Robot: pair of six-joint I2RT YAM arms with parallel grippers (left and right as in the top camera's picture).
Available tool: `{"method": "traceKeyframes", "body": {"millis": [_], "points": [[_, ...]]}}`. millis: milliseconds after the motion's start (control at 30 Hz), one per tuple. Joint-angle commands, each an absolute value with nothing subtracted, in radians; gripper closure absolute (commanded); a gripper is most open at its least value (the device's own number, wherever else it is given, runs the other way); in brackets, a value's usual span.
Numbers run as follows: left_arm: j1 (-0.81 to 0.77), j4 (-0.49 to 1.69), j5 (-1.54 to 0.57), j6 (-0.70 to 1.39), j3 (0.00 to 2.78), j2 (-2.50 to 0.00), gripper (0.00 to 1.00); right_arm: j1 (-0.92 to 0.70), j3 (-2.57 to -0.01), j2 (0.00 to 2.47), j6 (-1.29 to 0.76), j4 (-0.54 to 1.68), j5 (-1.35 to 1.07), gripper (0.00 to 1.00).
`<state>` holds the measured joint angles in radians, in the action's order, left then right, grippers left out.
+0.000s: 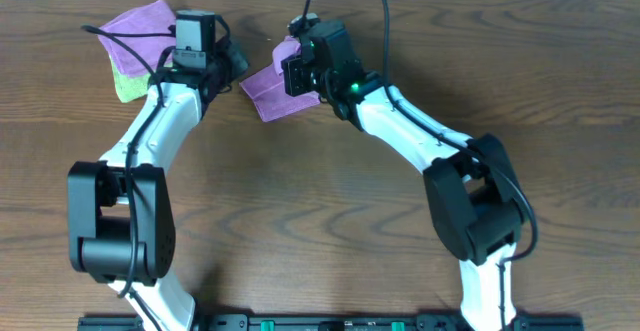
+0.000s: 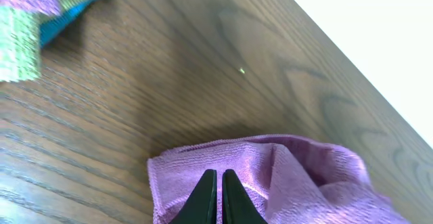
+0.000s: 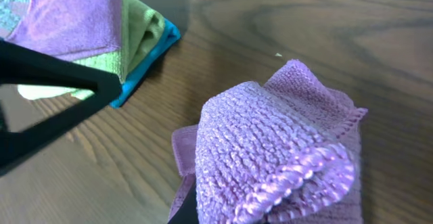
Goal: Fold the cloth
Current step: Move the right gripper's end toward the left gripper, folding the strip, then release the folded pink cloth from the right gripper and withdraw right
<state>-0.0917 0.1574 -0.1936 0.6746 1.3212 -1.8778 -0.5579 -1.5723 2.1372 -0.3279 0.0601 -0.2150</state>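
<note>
The small lilac-purple terry cloth (image 1: 268, 99) lies on the dark brown wooden table (image 1: 330, 221), in the far middle part, between the two grippers. It is not flat. Its left part rests on the wood with a clear stitched edge, and its right part is raised and bunched into a soft rounded hump with a folded corner on top. The loops of the fabric show clearly in the right wrist view.

The left gripper (image 2: 218, 176) has its two black fingers pressed together, the tips over the near left edge of the cloth; I cannot tell if fabric is caught between them. The right gripper (image 1: 293, 71) is clamped on the raised right part, and the fabric hangs over its fingers.

Far left on the table is a pile of folded cloths: a second purple cloth (image 1: 140, 26) on top, a lime-green cloth (image 1: 128, 86) under it, and a bright blue cloth (image 3: 152, 58) at the bottom.
</note>
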Motion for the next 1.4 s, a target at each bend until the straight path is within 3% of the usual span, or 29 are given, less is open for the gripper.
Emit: {"method": "traceKeyframes", "body": {"millis": [0, 433, 567, 667, 1000, 1167, 1267, 1367], "points": [[-0.072, 0.162, -0.173, 0.65, 1.344, -1.844, 0.94, -0.585, -1.603, 2.168, -0.298, 0.067, -0.209, 0.99], [-0.042, 0.187, -0.174, 0.649, 1.344, -1.828, 0.94, -0.654, -1.603, 2.243, -0.294, 0.049, -0.183, 0.97], [-0.036, 0.188, -0.177, 0.65, 1.344, -1.828, 0.94, -0.672, -1.603, 2.252, -0.294, 0.017, -0.184, 0.62], [-0.03, 0.192, -0.177, 0.65, 1.344, -1.827, 0.94, -0.693, -1.605, 2.252, -0.294, -0.023, -0.191, 0.48], [-0.013, 0.194, -0.177, 0.65, 1.344, -1.819, 0.93, -0.716, -1.673, 2.25, -0.294, -0.018, -0.191, 0.34], [-0.004, 0.222, -0.178, 0.65, 1.344, -1.813, 0.76, -0.684, -1.731, 2.243, -0.294, 0.062, -0.191, 0.25], [0.0, 0.258, -0.186, 0.65, 1.344, -1.803, 0.67, -0.655, -1.749, 2.226, -0.294, 0.134, -0.191, 0.11], [0.001, 0.296, -0.204, 0.65, 1.344, -1.79, 0.46, -0.624, -1.754, 2.191, -0.294, 0.208, -0.197, 0.01]]}}
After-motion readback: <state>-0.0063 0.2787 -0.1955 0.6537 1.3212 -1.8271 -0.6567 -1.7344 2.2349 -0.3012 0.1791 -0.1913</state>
